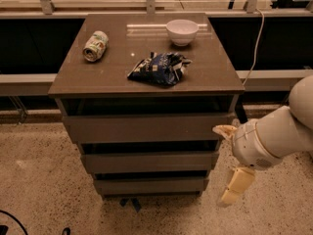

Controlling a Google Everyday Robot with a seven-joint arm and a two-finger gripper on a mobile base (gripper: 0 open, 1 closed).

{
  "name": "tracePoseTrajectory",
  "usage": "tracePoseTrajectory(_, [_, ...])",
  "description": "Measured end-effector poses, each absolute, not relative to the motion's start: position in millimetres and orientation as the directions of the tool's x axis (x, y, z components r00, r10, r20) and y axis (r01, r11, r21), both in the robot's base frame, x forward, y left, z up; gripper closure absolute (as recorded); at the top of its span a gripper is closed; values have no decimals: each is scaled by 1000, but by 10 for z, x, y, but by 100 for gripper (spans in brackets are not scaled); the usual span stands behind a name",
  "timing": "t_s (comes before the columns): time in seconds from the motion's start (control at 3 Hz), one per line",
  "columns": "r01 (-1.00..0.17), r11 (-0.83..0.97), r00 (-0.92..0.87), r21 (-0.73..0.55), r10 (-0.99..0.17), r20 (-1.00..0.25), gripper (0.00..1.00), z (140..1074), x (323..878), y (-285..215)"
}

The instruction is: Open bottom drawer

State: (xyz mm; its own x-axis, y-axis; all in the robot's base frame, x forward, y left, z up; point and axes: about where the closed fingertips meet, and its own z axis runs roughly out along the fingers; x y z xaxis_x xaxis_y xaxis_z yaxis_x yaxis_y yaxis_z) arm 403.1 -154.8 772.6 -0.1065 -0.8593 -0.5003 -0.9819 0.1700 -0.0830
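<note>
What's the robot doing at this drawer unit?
The arm's gripper hangs off the right side of the drawer unit, fingers spread, roughly level with the lower two drawers and touching nothing. The bottom drawer is not yet pulled out. On top lie a can on its side, a blue snack bag and a white bowl.

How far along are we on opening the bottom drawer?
Done: nothing yet. The bottom drawer looks shut, with no tray showing. In hand: the gripper hangs open off the cabinet's right side, at about middle-drawer height, not on the bottom front. Left: get down to that front, catch its edge and pull it out.
</note>
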Motion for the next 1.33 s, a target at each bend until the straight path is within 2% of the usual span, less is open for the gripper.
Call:
tracePoseTrajectory(0.33, [-987,141,-72,-82,-826,-559,0,7390,4171,-1401])
tracePoseTrajectory(0.67, [-986,89,35,-143,-722,-691,0,6573,4248,-1048])
tracePoseTrajectory(1.0, [-964,47,166,-260,-657,-736,0,6284,4383,-928])
tracePoseTrajectory(1.33, [-954,-9,238,-301,-635,-735,0,6163,4349,-862])
